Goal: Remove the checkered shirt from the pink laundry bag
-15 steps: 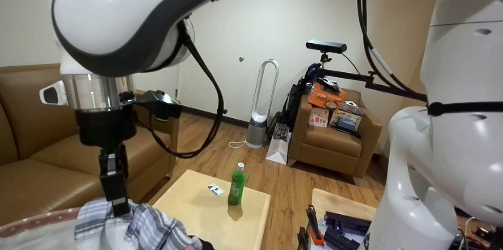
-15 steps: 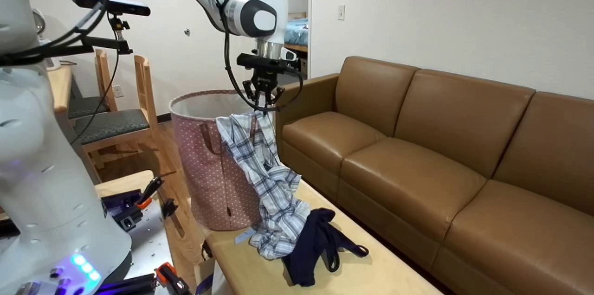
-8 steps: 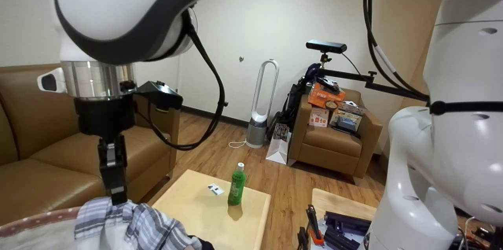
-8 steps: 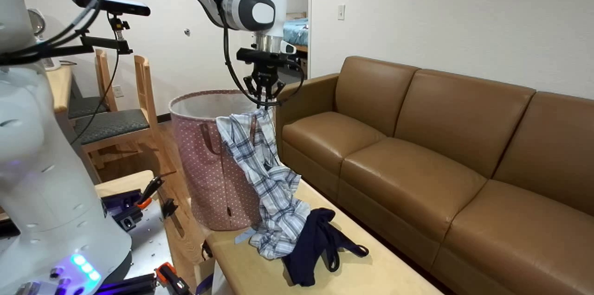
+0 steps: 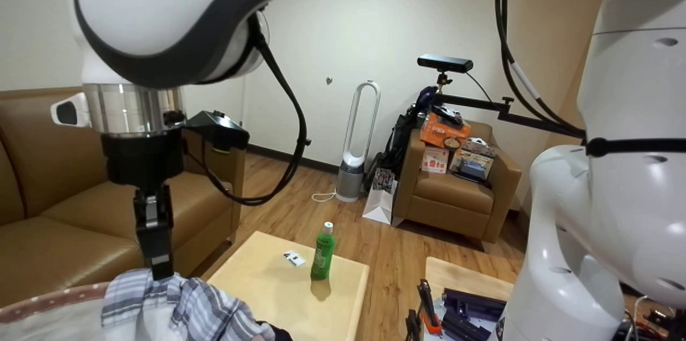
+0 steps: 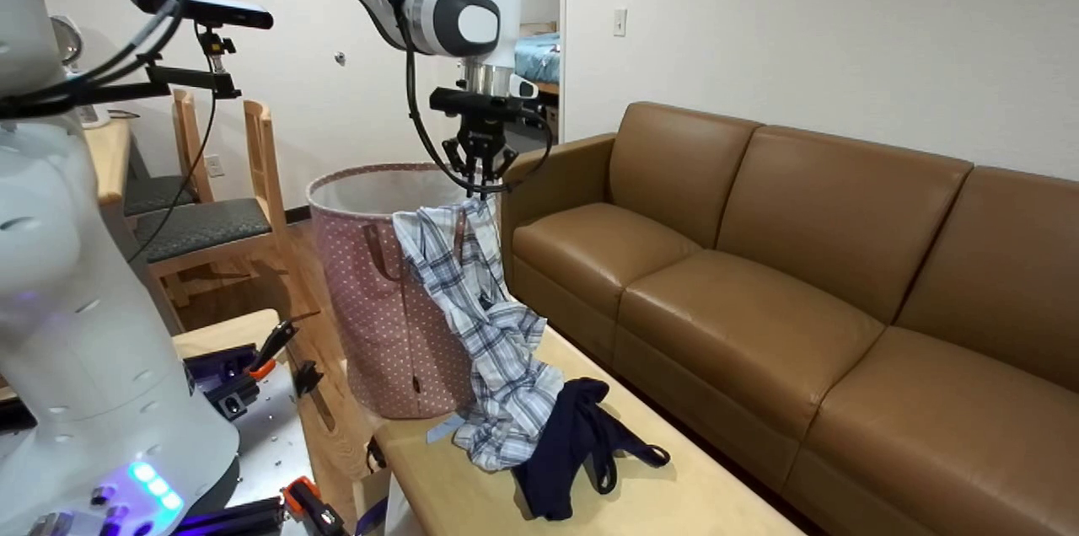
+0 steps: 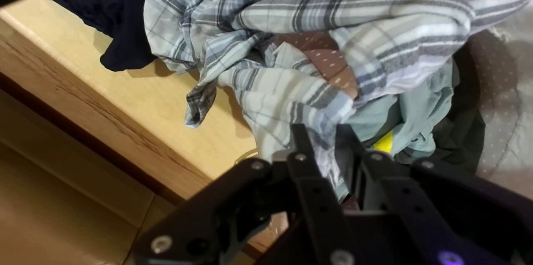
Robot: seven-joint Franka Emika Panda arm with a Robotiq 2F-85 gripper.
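The checkered shirt (image 6: 501, 351) hangs over the rim of the pink dotted laundry bag (image 6: 371, 308) and down its outside to the table. The shirt also shows in an exterior view (image 5: 211, 309) and in the wrist view (image 7: 391, 11). My gripper (image 6: 482, 190) points down over the bag's rim, right at the top of the shirt. In the wrist view my gripper (image 7: 320, 131) has its jaws apart by a small gap, with shirt cloth showing between and beyond them. Whether the fingertips touch the cloth is hard to tell.
A navy garment (image 6: 569, 452) lies on the wooden table (image 6: 674, 502) against the shirt's lower end. Grey-green cloth (image 7: 404, 111) lies inside the bag. A brown sofa (image 6: 733, 292) runs alongside the table. A green bottle (image 5: 323, 255) stands on a table.
My gripper has moved up slightly from the shirt since one second ago, then stays still over the last half second. The shirt and bag have not visibly moved.
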